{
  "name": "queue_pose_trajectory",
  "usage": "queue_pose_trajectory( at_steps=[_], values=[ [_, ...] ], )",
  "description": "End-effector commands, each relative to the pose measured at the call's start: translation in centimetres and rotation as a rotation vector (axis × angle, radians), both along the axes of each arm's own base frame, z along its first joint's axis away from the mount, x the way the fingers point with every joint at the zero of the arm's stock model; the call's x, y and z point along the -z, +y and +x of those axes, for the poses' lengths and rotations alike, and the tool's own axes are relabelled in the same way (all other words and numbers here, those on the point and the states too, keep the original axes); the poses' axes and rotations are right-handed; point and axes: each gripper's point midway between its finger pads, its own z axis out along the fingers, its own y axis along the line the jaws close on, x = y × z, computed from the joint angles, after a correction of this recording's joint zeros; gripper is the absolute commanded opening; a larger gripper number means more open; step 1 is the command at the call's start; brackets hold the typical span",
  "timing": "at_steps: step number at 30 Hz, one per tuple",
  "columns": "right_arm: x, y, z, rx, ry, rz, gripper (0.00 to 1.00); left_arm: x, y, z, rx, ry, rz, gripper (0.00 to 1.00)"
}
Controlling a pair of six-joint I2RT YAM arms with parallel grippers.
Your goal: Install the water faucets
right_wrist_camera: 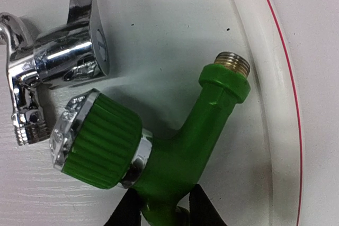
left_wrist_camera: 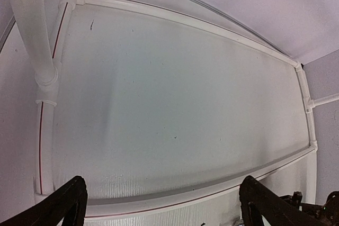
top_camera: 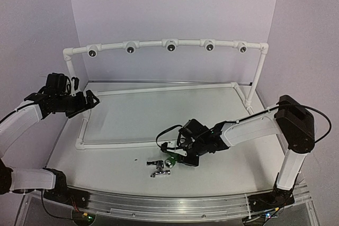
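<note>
Down at the near middle of the counter, reaches in from the right with the right pincer and clamps it narrow on the green faucet. Presses one dark fingertip against each side of the green body's lower end, just below the ribbed knob. Leaves that faucet lying flat on the counter, its brass threaded end pointing toward the white pipe frame and just beside it. Finds the chrome faucet lying close by the green knob, on the side away from the pipe; cannot tell whether touching.

From above, shows both faucets in front of the frame's near rail, chrome to the left of green, with the right pincer low over the green one.

Holds the left pincer raised at the left, over the frame's left side and well apart from both faucets. Spreads its fingers wide, out to the two bottom corners of the wrist view, gripping nothing and touching nothing. Looks down from there on the counter inside the frame.

Along the back, carries a raised pipe rail with five round sockets, well apart from both pincers.
</note>
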Motion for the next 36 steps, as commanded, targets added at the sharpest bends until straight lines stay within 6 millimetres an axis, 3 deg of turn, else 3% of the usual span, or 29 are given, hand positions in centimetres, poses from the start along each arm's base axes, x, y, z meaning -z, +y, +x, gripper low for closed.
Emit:
queue_pose_trajectory(
  at_steps=[1, 4, 9, 16, 17, 19, 20, 21, 25, 28, 33, 36],
  values=[
    [-0.7, 0.7, -0.4, -0.020, 0.022, 0.019, 0.25, -3.1, -0.9, 0.8, 0.037, -0.066, -0.021, 1.00],
    [-2.3, 1.1, -0.4, -0.016, 0.023, 0.057, 0.17, -3.5, -1.5, 0.8, 0.067, -0.070, -0.022, 1.00],
    [-7.5, 1.9, -0.4, -0.015, -0.006, 0.159, 0.03, -5.2, -3.0, 0.4, 0.150, -0.125, -0.057, 1.00],
    [-14.5, 2.2, -0.2, -0.010, -0.063, 0.289, 0.01, -8.4, -6.5, -1.1, 0.361, -0.203, -0.160, 1.00],
    [-15.1, 2.2, 0.1, -0.002, -0.072, 0.300, 0.11, -8.6, -6.7, -1.3, 0.376, -0.204, -0.161, 1.00],
    [-15.6, 2.2, 0.5, 0.004, -0.092, 0.299, 0.54, -8.8, -6.8, -1.3, 0.388, -0.200, -0.147, 1.00],
    [-15.5, 2.3, 0.8, 0.006, -0.104, 0.292, 0.68, -8.7, -6.7, -1.3, 0.389, -0.196, -0.139, 1.00],
    [-15.5, 2.4, 1.1, 0.016, -0.109, 0.289, 0.73, -8.4, -6.6, -1.3, 0.386, -0.182, -0.133, 1.00],
    [-15.2, 3.1, 1.5, 0.036, -0.052, 0.294, 0.76, -5.1, -6.5, -2.2, 0.366, -0.054, -0.072, 1.00],
    [-14.5, 2.9, 1.4, 0.047, -0.014, 0.291, 0.78, -1.5, -6.7, -4.5, 0.362, 0.095, 0.001, 1.00],
    [-13.5, 1.8, 1.3, 0.053, 0.033, 0.267, 0.81, 2.4, -9.8, -9.3, 0.463, 0.225, 0.103, 1.00],
    [-13.5, 0.7, 1.9, 0.083, 0.052, 0.260, 0.83, 4.2, -12.2, -10.8, 0.545, 0.288, 0.187, 1.00]
  ],
)
